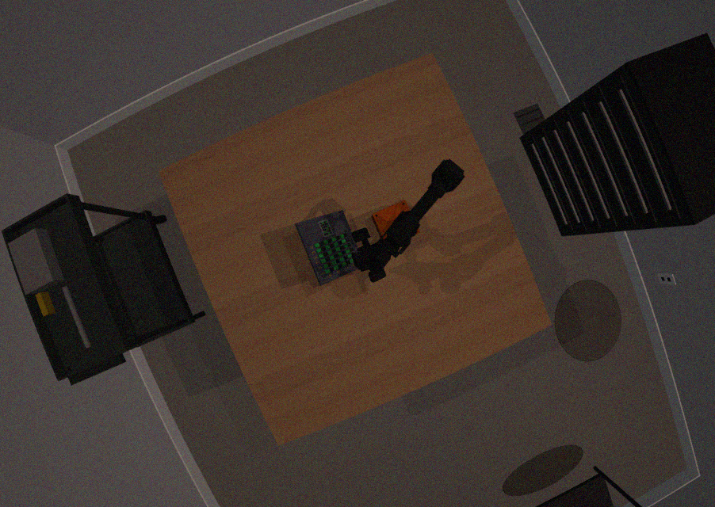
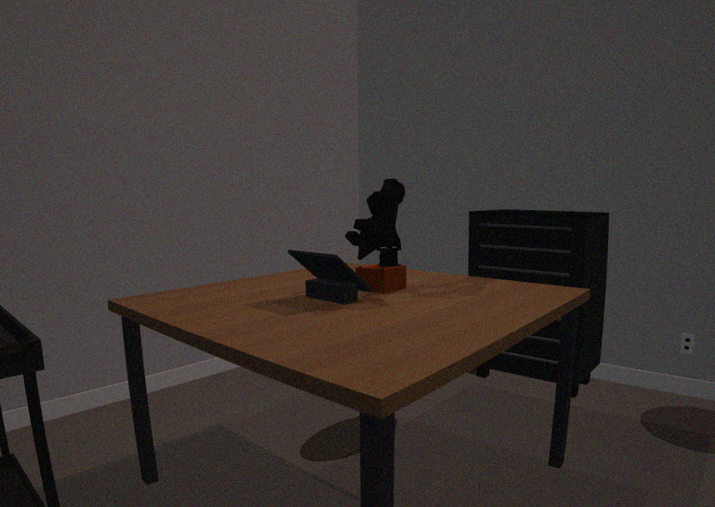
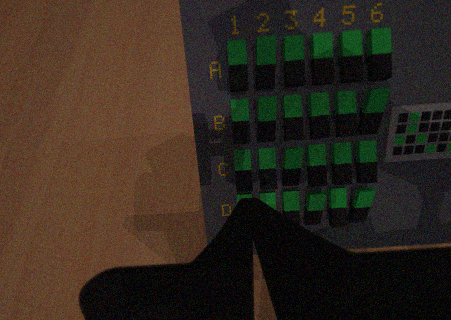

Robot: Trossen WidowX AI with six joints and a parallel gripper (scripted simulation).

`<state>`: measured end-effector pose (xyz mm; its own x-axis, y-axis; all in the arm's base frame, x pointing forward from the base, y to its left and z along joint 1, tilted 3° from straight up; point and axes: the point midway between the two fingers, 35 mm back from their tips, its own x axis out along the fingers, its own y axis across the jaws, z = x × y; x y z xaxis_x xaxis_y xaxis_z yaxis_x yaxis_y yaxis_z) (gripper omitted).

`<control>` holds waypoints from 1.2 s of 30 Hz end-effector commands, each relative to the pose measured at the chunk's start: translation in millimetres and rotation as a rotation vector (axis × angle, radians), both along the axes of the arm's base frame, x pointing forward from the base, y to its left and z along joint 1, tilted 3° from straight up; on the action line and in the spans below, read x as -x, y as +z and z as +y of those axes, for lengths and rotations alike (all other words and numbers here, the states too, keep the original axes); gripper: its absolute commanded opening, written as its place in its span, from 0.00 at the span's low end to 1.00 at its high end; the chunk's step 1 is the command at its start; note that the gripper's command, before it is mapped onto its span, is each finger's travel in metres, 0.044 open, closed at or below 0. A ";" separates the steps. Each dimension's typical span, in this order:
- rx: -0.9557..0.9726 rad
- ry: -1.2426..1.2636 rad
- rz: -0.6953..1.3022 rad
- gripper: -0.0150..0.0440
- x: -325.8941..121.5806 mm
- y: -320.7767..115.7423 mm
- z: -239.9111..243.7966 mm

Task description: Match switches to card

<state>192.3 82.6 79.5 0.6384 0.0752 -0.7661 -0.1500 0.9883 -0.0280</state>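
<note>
Yellow column numbers 1 to 6 and row letters A, B, C, D on the dark panel (image 1: 305,227) (image 2: 323,265) (image 3: 434,60).

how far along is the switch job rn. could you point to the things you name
Can't confirm any switch (image 3: 352,42) as done; raised halves are hard to judge. The shut gripper (image 1: 365,258) (image 3: 248,205) is in front of row D's left end. Left: any mismatches with the card (image 1: 325,227) (image 3: 429,131), then lifting clear.
</note>
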 end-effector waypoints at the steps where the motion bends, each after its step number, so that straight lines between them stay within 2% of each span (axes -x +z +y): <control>1: 0.014 -0.003 -0.005 0.25 -10.1 -23.8 -0.8; 36: 0.014 -0.003 -0.007 0.25 -26.3 -44.3 0.5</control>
